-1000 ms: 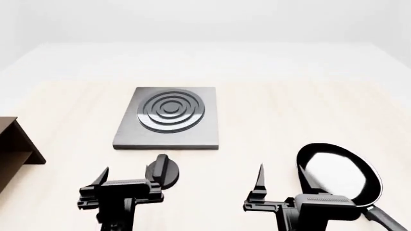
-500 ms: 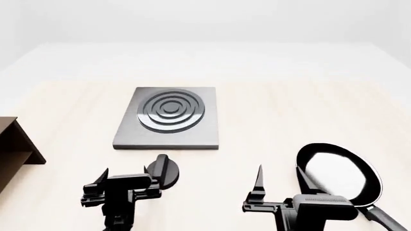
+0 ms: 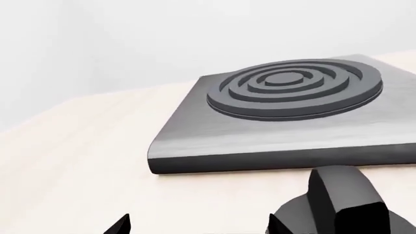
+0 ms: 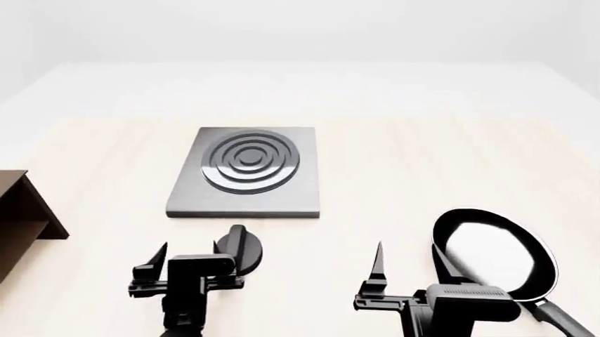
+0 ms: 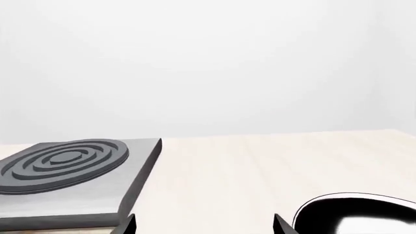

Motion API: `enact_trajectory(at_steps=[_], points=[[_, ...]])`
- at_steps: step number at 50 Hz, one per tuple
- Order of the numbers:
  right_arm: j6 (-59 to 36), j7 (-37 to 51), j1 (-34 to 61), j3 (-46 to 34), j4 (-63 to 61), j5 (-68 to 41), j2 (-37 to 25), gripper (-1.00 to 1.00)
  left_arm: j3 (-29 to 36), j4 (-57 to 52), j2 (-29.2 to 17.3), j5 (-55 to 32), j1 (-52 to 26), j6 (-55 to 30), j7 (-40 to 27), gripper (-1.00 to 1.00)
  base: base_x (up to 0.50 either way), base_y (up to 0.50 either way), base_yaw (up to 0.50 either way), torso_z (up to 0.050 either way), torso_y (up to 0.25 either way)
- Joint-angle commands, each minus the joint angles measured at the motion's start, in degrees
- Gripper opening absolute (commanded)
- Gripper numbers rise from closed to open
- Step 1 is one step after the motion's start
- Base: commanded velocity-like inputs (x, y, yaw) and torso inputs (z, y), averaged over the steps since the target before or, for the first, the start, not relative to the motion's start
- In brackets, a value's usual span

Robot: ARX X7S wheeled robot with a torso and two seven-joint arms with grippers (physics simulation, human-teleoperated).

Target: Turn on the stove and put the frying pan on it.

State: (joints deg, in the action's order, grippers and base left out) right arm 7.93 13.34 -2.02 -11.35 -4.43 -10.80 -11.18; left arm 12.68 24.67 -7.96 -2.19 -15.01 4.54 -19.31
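The stove point(image 4: 246, 172) is a flat dark-grey plate with raised rings, lying on the light wooden table point(image 4: 394, 168). Its round black knob point(image 4: 239, 251) sits just in front of it. My left gripper point(image 4: 195, 254) is open and empty, right beside the knob on its left. In the left wrist view the stove point(image 3: 286, 97) lies ahead and the knob point(image 3: 338, 204) sits just outside one fingertip of the open left gripper point(image 3: 198, 228). The frying pan point(image 4: 492, 256) lies at the front right. My right gripper point(image 4: 409, 263) is open and empty just left of the pan.
A brown wooden shelf point(image 4: 19, 217) stands at the left edge of the table. In the right wrist view the stove point(image 5: 65, 165) and part of the pan point(image 5: 364, 214) flank the open right gripper point(image 5: 206, 228).
My left gripper has moved to the right, closer to the knob. The right gripper, the pan and the stove have not moved.
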Motion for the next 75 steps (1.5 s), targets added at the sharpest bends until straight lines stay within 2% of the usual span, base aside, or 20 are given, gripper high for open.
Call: enact_trajectory(at_steps=[1, 12, 21, 24, 26, 34, 41, 46, 53, 55, 63, 66, 69, 70, 73, 75], points=[[-2.5, -0.8, 0.5, 1.2, -0.7, 0.4, 0.8, 1.00, 3.6, 1.4, 3.1, 0.2, 0.5, -0.5, 6.4, 1.00, 0.00, 0.00, 0.00, 0.000, 0.000], [-1.4, -0.6, 0.5, 0.9, 0.2, 0.3, 0.6, 1.00, 7.8, -8.0, 2.5, 0.8, 4.2, -4.2, 8.2, 1.00, 0.00, 0.00, 0.00, -0.001, 0.000], [-2.4, -0.2, 0.7, 0.8, -0.7, -0.2, 0.2, 1.00, 9.9, -21.0, 0.7, 0.3, 8.4, -9.4, 9.2, 1.00, 0.00, 0.00, 0.00, 0.000, 0.000], [-2.5, 0.0, 0.7, 0.7, -0.9, -0.2, 0.1, 1.00, 9.3, -30.0, -0.9, -1.4, 10.7, -13.7, 9.8, 1.00, 0.00, 0.00, 0.00, 0.000, 0.000], [-1.6, -0.1, 0.8, 0.6, 0.1, -0.1, 0.2, 1.00, 9.3, -32.0, -1.5, -0.8, 11.5, -13.9, 9.2, 1.00, 0.00, 0.00, 0.00, 0.000, 0.000], [-0.9, -0.1, 1.1, 0.0, 1.7, 0.2, 0.2, 1.00, 6.8, -35.9, -3.1, -2.2, 13.1, -15.5, 7.8, 1.00, 0.00, 0.00, 0.00, 0.000, 0.000], [-5.7, 0.2, 1.5, -0.3, -1.4, -0.9, -0.8, 1.00, 5.0, -37.6, -3.9, -3.1, 13.6, -16.5, 6.6, 1.00, 0.00, 0.00, 0.00, 0.000, 0.000], [-14.6, 0.3, 2.8, 0.0, -6.4, -4.0, -2.7, 1.00, 3.7, -38.7, -4.2, -4.2, 13.5, -18.6, 5.8, 1.00, 0.00, 0.00, 0.00, 0.000, 0.000], [-21.7, -1.5, 2.9, -1.7, -15.3, -6.3, -6.3, 1.00, 3.5, -39.9, -4.5, -4.3, 13.5, -20.1, 5.1, 1.00, 0.00, 0.00, 0.00, 0.000, 0.000], [-27.3, -0.6, 4.5, -1.6, -18.4, -7.5, -7.5, 1.00, 3.2, -39.7, -4.6, -4.3, 13.4, -20.3, 4.8, 1.00, 0.00, 0.00, 0.00, 0.000, 0.000], [-33.0, 1.3, 7.8, -6.3, -21.4, 0.2, -11.7, 1.00, 3.7, -36.6, -4.7, -3.5, 13.3, -18.5, 4.3, 1.00, 0.00, 0.00, 0.00, 0.000, 0.000], [-38.0, -2.3, 10.7, -7.4, -24.7, -1.7, -14.4, 1.00, 3.4, -35.5, -4.6, -3.8, 13.3, -17.4, 4.2, 1.00, 0.00, 0.00, 0.00, 0.000, 0.000], [-38.8, -3.7, 12.2, -7.9, -26.3, -1.5, -15.9, 1.00, 3.2, -35.2, -4.7, -3.5, 13.0, -17.0, 3.8, 1.00, 0.00, 0.00, 0.00, 0.000, 0.000], [-44.1, -3.7, 14.1, -8.9, -28.4, -0.9, -17.1, 1.00, 3.0, -35.7, -4.8, -3.7, 13.1, -17.0, 3.6, 1.00, 0.00, 0.00, 0.00, 0.000, 0.000], [-48.0, -3.2, 16.5, -10.8, -31.9, 1.6, -19.3, 1.00, 2.7, -36.0, -5.0, -3.9, 13.4, -16.4, 3.5, 1.00, 0.00, 0.00, 0.00, 0.000, 0.000], [-55.6, -4.5, 19.7, -10.4, -33.2, 0.0, -20.0, 1.00, 2.4, -36.0, -5.3, -3.9, 13.6, -15.6, 3.4, 1.00, 0.00, 0.00, 0.00, 0.000, 0.000]])
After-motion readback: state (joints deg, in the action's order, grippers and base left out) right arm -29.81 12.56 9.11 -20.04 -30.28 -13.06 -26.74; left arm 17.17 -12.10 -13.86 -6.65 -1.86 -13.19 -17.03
